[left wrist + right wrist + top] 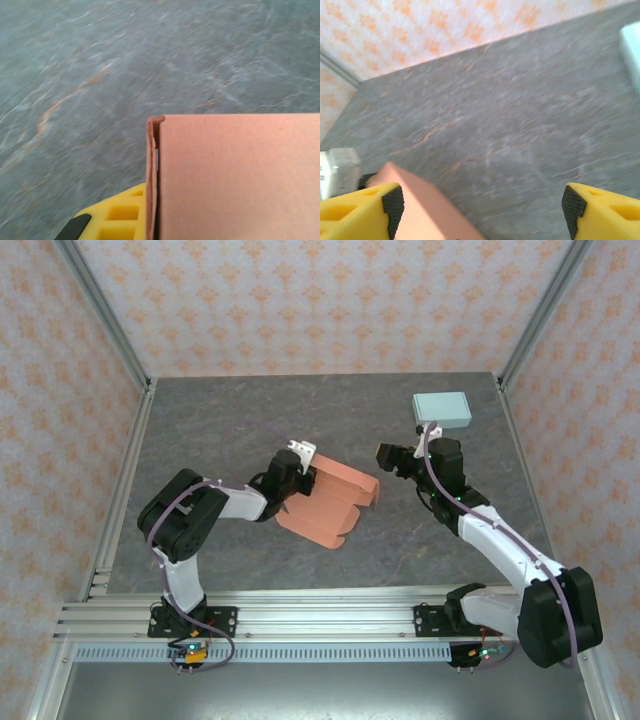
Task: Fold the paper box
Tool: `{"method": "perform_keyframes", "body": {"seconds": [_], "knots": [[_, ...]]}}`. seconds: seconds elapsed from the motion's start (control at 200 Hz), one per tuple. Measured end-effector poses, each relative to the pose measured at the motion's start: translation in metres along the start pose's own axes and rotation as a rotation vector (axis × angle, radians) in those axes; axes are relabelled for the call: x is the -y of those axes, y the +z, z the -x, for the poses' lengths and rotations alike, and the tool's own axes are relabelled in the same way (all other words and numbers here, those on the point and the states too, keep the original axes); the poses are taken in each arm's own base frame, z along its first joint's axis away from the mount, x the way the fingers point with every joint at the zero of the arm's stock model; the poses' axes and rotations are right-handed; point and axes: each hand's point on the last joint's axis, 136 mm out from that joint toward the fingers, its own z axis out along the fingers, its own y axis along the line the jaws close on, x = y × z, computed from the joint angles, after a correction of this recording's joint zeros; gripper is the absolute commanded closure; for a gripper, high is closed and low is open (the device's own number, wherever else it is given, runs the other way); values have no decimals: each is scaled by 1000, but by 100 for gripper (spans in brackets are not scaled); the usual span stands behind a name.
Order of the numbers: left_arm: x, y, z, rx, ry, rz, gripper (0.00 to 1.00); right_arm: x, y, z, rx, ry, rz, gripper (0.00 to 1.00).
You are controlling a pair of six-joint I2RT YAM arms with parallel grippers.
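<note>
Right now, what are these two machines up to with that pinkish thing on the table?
They are folding a salmon-pink cardboard box, which lies half-formed in the middle of the grey table. The left pincer is shut on one raised wall of it. The right pincer is open beside the box's other end and grips nothing. A pale teal rectangular box sits apart at the far right.

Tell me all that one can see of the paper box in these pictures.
The paper box is salmon-pink card, only partly folded. Its near flaps lie flat on the grey table, while the far part stands up as a wall. The left gripper is shut on its left edge.
</note>
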Motion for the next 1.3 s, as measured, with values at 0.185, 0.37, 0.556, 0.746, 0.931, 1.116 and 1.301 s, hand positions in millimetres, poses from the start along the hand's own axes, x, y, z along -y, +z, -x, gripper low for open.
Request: {"method": "perform_keyframes", "body": {"seconds": [0.185,0.37,0.556,0.746,0.931,1.116,1.301], "knots": [[-37,1,9,-71,-230,-33,100,2,0,0,46,-53,8,21],[-55,-9,10,-147,-371,-76,100,-10,9,-26,-44,-137,113,36],[-30,-19,24,-191,-344,-185,100,-40,27,-29,-132,-183,279,40],[-27,-25,28,-237,-340,-217,100,-67,34,-27,-215,-295,426,44],[-32,-22,34,-271,-361,-234,100,-101,41,-34,-295,-386,571,46],[-23,-20,28,-296,-395,-270,100,-106,42,-50,-336,-397,605,47],[-21,-17,17,-325,-422,-275,100,-99,51,-56,-356,-379,580,59]]}}
